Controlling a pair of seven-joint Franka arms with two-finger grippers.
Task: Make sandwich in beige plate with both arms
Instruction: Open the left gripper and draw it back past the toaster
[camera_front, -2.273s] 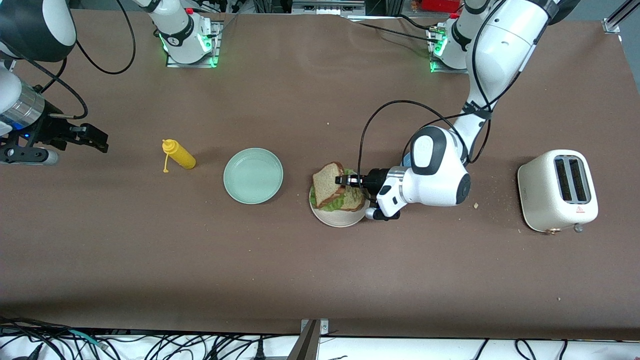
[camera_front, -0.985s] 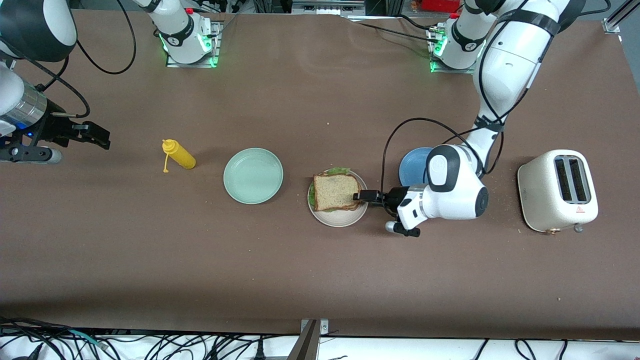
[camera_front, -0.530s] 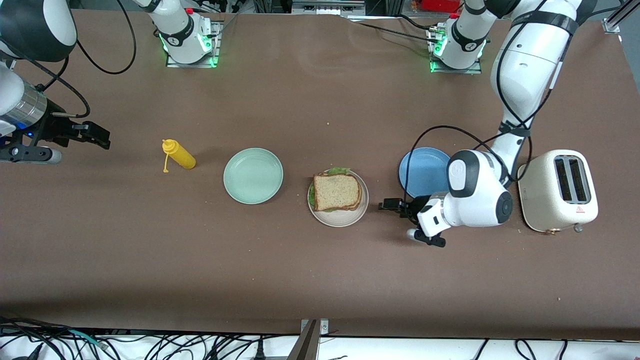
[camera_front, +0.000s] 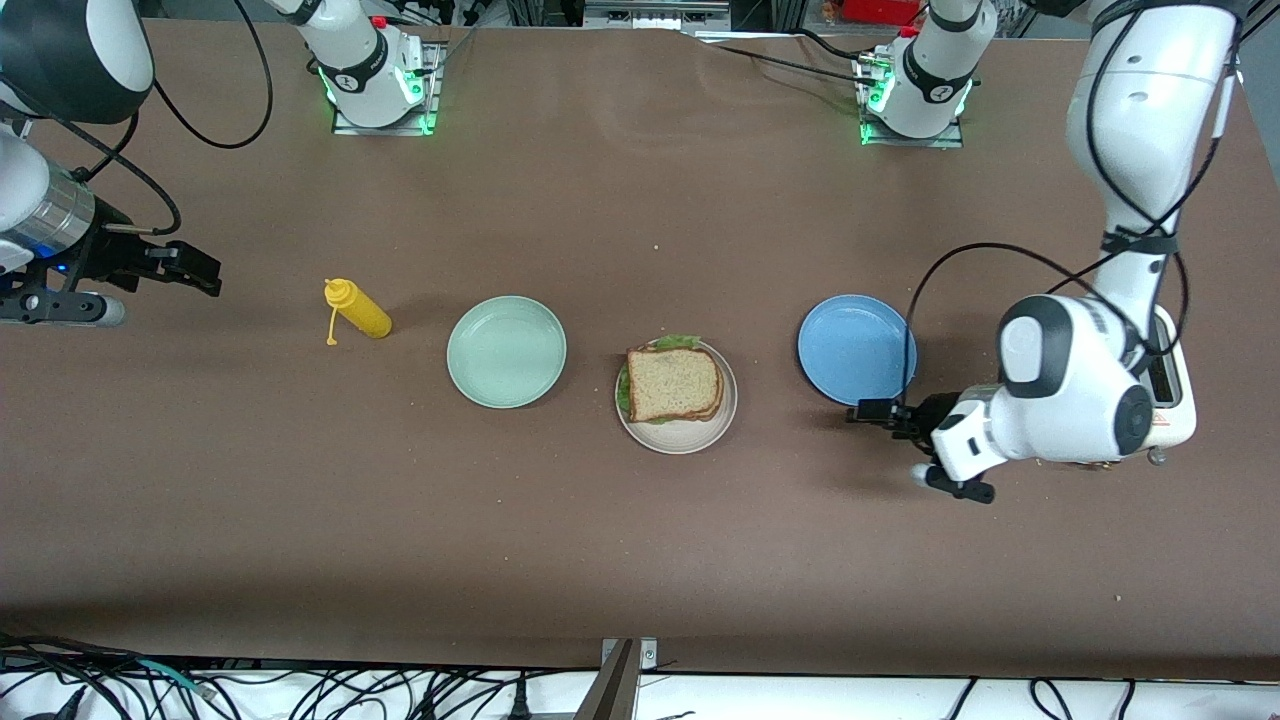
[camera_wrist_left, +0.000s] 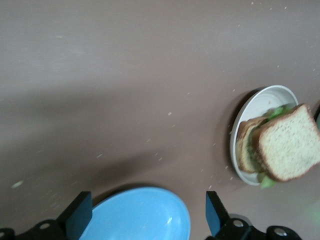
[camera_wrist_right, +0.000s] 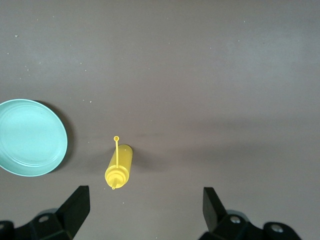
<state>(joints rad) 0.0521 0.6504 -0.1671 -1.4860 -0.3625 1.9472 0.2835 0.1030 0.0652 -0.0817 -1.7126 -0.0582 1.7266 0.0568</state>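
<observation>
With sandwich (camera_front: 673, 384) stacked on beige plate (camera_front: 680, 438), task looks done; left tool (camera_front: 868, 412) spread, empty beside blue plate (camera_front: 855, 348); right tool (camera_front: 190, 270) spread, waiting.

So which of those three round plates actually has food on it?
The pale beige round plate in the middle, holding the brown-bread lettuce sandwich. The mint-green plate and the blue plate beside it hold nothing.

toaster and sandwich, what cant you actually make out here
- Toaster, front view: mostly covered by the left arm's wrist; only an edge shows.
- Sandwich, front view: the top slice hides the filling apart from lettuce at the edges; the left wrist view cuts off one corner.
- Beige plate: its middle is under the sandwich.
- Left gripper and right gripper: both open, empty.
</observation>
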